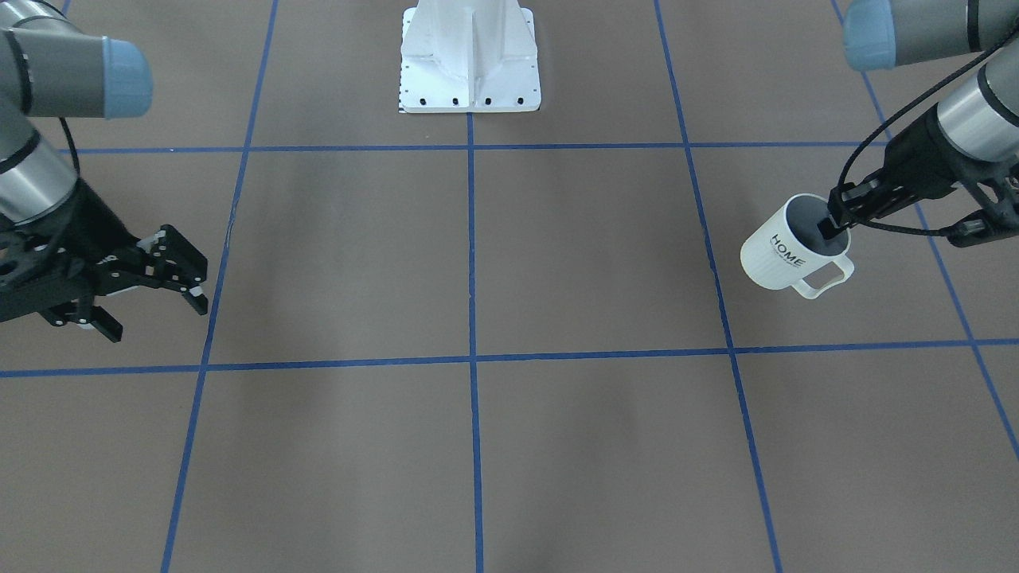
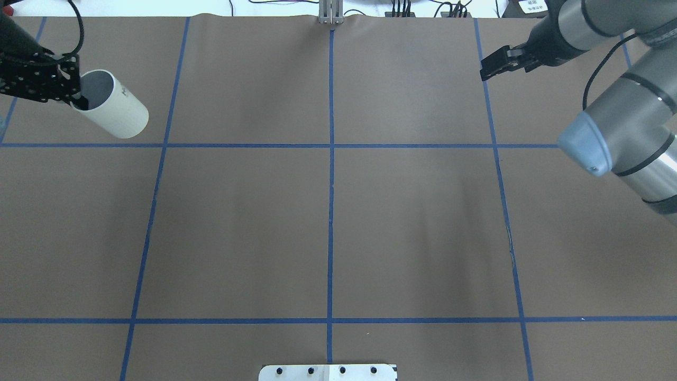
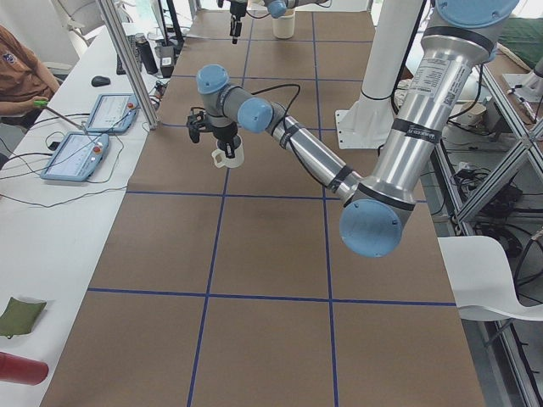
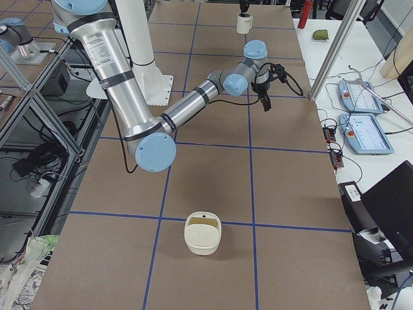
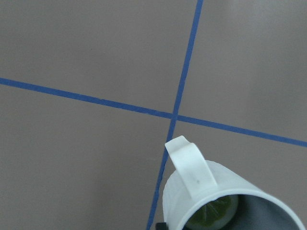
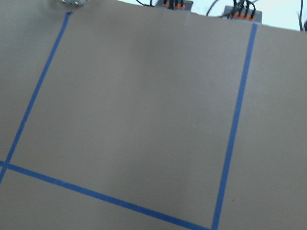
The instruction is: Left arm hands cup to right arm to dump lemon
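Observation:
The cream-white cup with "HOME" on its side hangs tilted from my left gripper, which is shut on its rim, one finger inside. It also shows at the far left of the overhead view. In the left wrist view the cup's handle points up and the yellow-green lemon lies inside. My right gripper is open and empty, far across the table from the cup, and shows in the overhead view too.
The white robot base stands at the middle of the table's robot side. A cream container sits on the table near its end on the right arm's side. Blue tape lines grid the brown table. A side bench holds tablets.

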Tool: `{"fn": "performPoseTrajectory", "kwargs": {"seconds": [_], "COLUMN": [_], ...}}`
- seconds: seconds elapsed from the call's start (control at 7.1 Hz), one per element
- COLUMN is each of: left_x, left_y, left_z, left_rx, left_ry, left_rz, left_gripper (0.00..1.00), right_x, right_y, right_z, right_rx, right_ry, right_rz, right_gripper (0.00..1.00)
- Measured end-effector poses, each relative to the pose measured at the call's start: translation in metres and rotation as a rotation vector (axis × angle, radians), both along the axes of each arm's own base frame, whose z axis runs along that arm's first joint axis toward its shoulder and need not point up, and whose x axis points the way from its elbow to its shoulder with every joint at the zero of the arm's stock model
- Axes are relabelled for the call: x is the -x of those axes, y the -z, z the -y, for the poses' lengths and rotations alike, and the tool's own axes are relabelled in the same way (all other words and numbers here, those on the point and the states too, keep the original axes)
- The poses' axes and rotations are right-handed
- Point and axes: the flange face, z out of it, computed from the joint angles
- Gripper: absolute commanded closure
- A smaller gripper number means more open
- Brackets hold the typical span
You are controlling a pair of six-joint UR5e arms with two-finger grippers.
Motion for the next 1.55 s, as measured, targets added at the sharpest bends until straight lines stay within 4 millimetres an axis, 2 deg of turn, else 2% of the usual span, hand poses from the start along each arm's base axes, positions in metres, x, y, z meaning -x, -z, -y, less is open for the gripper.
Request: {"fn": "performPoseTrajectory", "kwargs": {"seconds": [0.28, 0.42, 0.56, 0.84, 1.13, 1.41, 1.55], "left_x": [-0.063, -0.093, -0.119, -0.158, -0.186, -0.206, -0.214], "left_y": [0.069, 0.097, 0.121, 0.166, 0.192, 0.192, 0.190], "left_z": [0.020, 0.028, 0.037, 0.058, 0.070, 0.086, 0.091], "left_rx": [0.101, 0.149, 0.186, 0.241, 0.263, 0.282, 0.292], "left_ry": [0.040, 0.051, 0.056, 0.067, 0.062, 0.075, 0.089], "left_rz": [-0.034, -0.043, -0.049, -0.053, -0.053, -0.065, -0.083], "left_gripper": [1.00, 1.00, 1.00, 1.00, 1.00, 1.00, 1.00], "right_x": [0.029, 0.042, 0.058, 0.097, 0.141, 0.188, 0.204], "right_y": [0.021, 0.025, 0.029, 0.039, 0.049, 0.055, 0.057], "right_z": [-0.019, -0.032, -0.046, -0.077, -0.111, -0.154, -0.170], "right_rx": [-0.172, -0.252, -0.312, -0.408, -0.472, -0.557, -0.578], "right_ry": [-0.080, -0.113, -0.132, -0.168, -0.197, -0.243, -0.258], "right_rz": [0.073, 0.112, 0.148, 0.212, 0.222, 0.162, 0.144], "right_gripper": [0.00, 0.00, 0.00, 0.00, 0.00, 0.01, 0.01]}}
